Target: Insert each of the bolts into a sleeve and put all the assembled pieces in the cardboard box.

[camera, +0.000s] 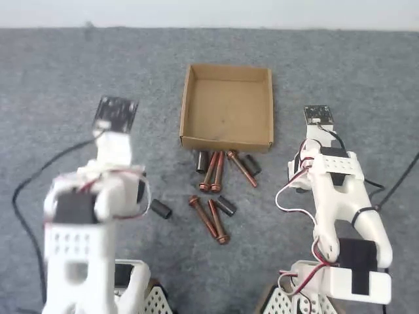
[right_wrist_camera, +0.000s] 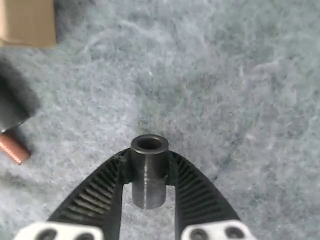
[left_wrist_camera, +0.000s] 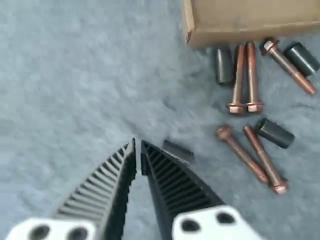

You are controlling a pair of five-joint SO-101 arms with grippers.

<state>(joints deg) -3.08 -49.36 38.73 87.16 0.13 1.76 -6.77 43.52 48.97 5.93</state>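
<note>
Right arm: at the right of the open brown cardboard box, low over the grey felt counter. The right end effector is clamped on a black cylindrical sleeve, bore facing the wrist.

Left arm: left end effector has its toothed fingers almost together, nothing between them. Just beside the tip lies a second black sleeve, blurred and partly hidden.

Five copper-coloured bolts lie near the box's near wall.
</note>
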